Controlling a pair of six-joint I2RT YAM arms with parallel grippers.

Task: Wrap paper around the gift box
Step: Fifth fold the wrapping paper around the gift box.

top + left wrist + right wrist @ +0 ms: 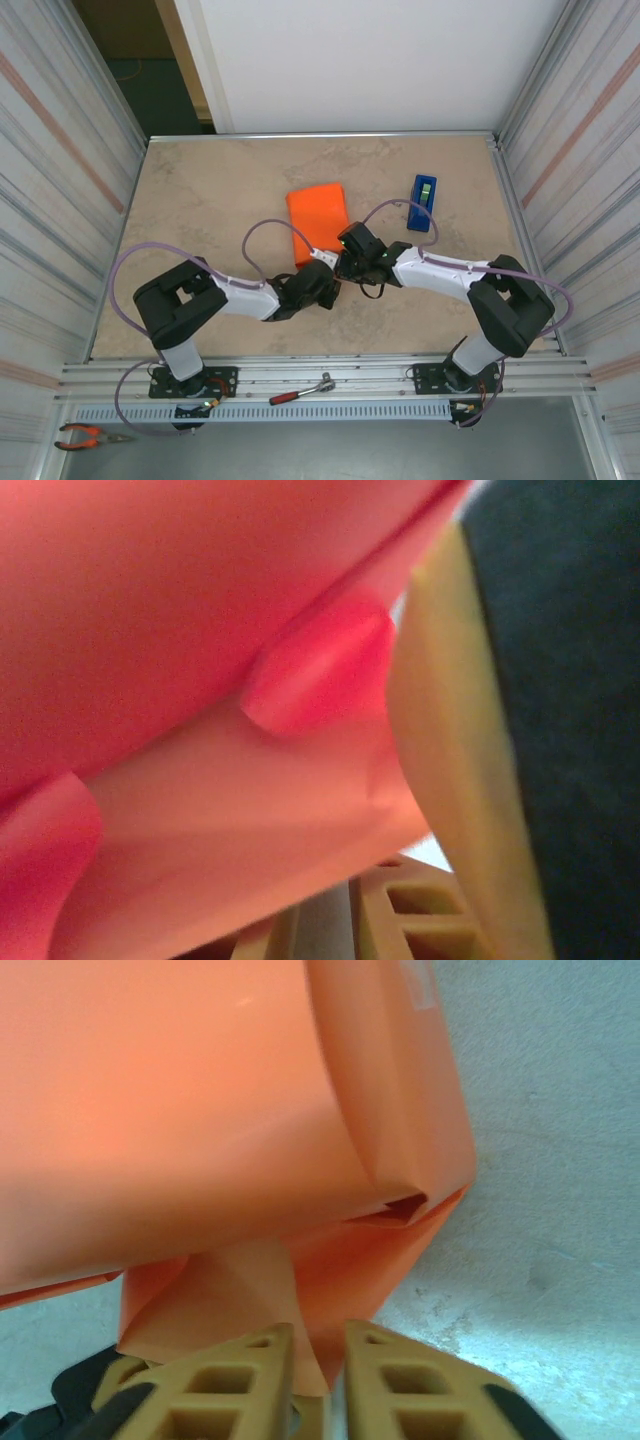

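Right jaws slightly parted around paper (200,1110) flap, left jaws close against paper, grip unclear

Top external: fixed high above and behind the arm bases (190,380), tilted steeply down, far enough back to take in the whole bench (200,190).

Left wrist: jammed right against the orange paper (200,630), badly blurred, facing along its own jaws, one tan finger (440,780) at the right.

Right wrist: low and close, looking forward past its own jaws at the paper's near end, with a patch of bench beyond.

Shared by all three: the paper at mid-bench.
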